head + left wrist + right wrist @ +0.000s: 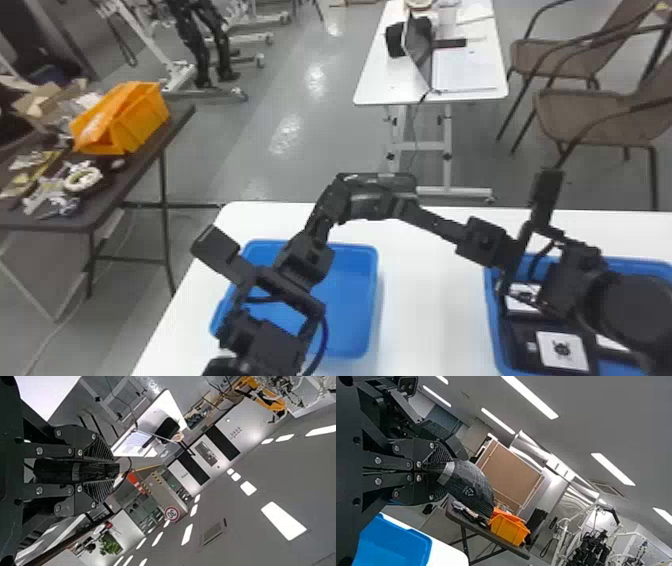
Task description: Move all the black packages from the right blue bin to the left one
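In the head view my left gripper point(327, 202) is raised above the far side of the left blue bin point(372, 305). Opposite it, my right gripper point(411, 204) hangs over the table, with a black package point(374, 206) spanning between them. The right wrist view has the right gripper point(443, 472) shut on the black package point(470, 485), which sticks out beyond the fingertips. Black material with a grey band point(79, 471) fills the space between the left gripper's point(113, 471) fingers. Whether both hold one package, I cannot tell. Dark items and white-labelled pieces lie in the right blue bin point(492, 320), partly behind the right arm.
Both bins stand on the white table point(430, 280), with a strip of tabletop between them. A dark side table point(175, 120) with an orange crate point(145, 117) is at the left. Behind are another white table point(380, 75) and brown chairs point(595, 112).
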Available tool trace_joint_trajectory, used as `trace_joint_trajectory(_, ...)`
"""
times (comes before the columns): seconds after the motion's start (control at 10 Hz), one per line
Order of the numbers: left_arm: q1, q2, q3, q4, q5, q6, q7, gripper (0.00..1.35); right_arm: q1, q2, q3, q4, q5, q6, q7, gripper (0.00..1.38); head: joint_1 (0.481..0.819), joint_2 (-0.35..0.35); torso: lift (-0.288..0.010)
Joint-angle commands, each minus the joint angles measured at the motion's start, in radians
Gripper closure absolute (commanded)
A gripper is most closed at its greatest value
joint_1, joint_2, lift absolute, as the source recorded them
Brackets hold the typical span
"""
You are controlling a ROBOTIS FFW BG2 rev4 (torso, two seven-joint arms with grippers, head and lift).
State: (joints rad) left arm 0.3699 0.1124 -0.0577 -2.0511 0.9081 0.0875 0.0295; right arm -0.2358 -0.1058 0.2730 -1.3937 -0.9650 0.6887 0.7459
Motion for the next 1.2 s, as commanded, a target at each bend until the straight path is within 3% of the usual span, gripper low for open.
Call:
trace_joint_trajectory(0.0, 0.006, -0.005, 0.001, -0.001, -0.005, -0.018, 0.000, 1.22, 0.003, 0.000, 0.000, -0.001, 0.014, -0.001, 0.000, 1.27, 0.695, 0.279, -0.040)
trace_joint_trajectory(0.4, 0.011, -0.005, -0.011, 0.003, 0.061, -0.046, 0.004, 1.19, 0.012, 0.002, 0.000, -0.002, 0.023, -0.041, -0.013, 1.28, 0.695, 0.279, -0.040)
trace_joint_trajectory(0.6, -0.009, 0.003, -0.024, 0.039, 0.041, -0.118, -0.065, 0.00, 0.013, 0.002, -0.002, -0.013, 0.025, -0.043, -0.020, 1.28, 0.695, 0.278, -0.040)
trace_joint_trajectory(1.1, -0.055, 0.021, -0.030, 0.071, 0.126, -0.014, -0.134, 0.08, -0.013, 0.006, 0.020, 0.013, 0.009, -0.052, -0.020, 1.28, 0.695, 0.252, -0.040)
